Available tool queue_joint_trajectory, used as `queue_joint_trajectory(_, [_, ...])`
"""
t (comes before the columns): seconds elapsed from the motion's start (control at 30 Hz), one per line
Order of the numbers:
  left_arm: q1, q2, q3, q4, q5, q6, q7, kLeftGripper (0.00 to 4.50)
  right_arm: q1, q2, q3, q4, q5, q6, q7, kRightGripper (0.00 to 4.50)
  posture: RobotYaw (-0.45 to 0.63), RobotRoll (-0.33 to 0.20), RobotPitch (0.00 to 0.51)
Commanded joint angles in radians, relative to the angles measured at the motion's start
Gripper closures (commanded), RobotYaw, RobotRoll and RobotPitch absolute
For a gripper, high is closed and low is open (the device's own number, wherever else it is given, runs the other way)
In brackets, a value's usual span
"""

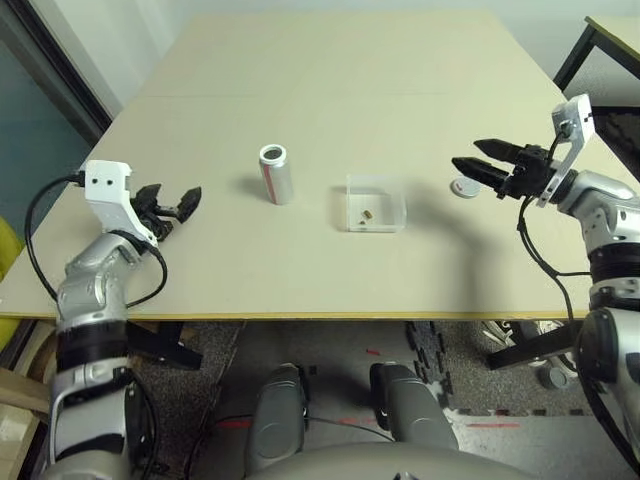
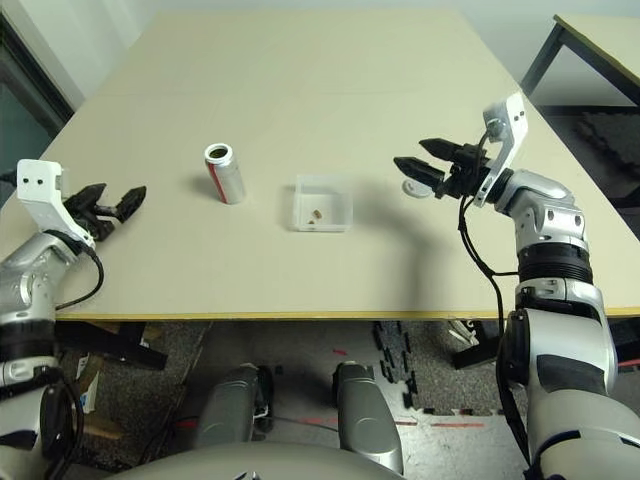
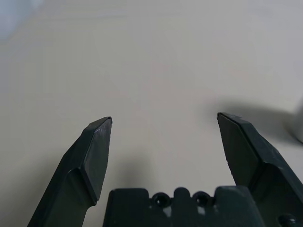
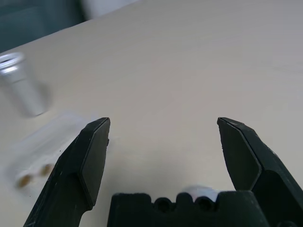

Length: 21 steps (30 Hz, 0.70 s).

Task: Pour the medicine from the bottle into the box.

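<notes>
Brownish-yellow pills (image 1: 367, 215) lie in the clear plastic box (image 1: 376, 225) at centre; the silver-grey cylindrical bottle (image 1: 277, 177) stands upright left of it. Left hand (image 1: 175, 198), left, and right hand (image 1: 464, 154), right, are open and empty.

A round white cap (image 1: 465, 188) lies flat on the right part of the pale table (image 1: 300, 80), whose near edge is yellow. Beyond the table's right side stands a second table (image 1: 622, 32) with black legs; past its left side are a dark pane (image 1: 35, 100) and something yellow (image 1: 8, 252). Beneath its near edge, the grey floor (image 1: 330, 350) has red marks (image 1: 494, 426).
</notes>
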Motion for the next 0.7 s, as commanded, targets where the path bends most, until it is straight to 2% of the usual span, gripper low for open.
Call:
queue_joint_trajectory(0.03, [-0.063,0.021,-0.019,0.121,0.030,-0.060,0.001,0.05,0.042,-0.014,-0.055,-0.018,0.000,-0.051,-0.112,0.00,-0.13,0.000,0.118])
queue_joint_trajectory(0.3, [-0.155,0.018,-0.039,0.291,0.055,-0.161,0.004,0.05,0.120,-0.062,-0.113,-0.030,-0.021,-0.153,-0.275,0.00,-0.18,0.000,0.121])
queue_joint_trajectory(0.47, [-0.194,0.021,-0.047,0.350,0.059,-0.193,0.010,0.05,0.147,-0.087,-0.106,-0.002,-0.028,-0.174,-0.300,0.00,-0.19,0.000,0.132])
queue_joint_trajectory(0.7, [-0.225,0.050,-0.039,0.412,0.062,-0.222,0.020,0.05,0.158,-0.075,-0.108,0.014,-0.011,-0.177,-0.311,0.00,-0.18,0.000,0.135])
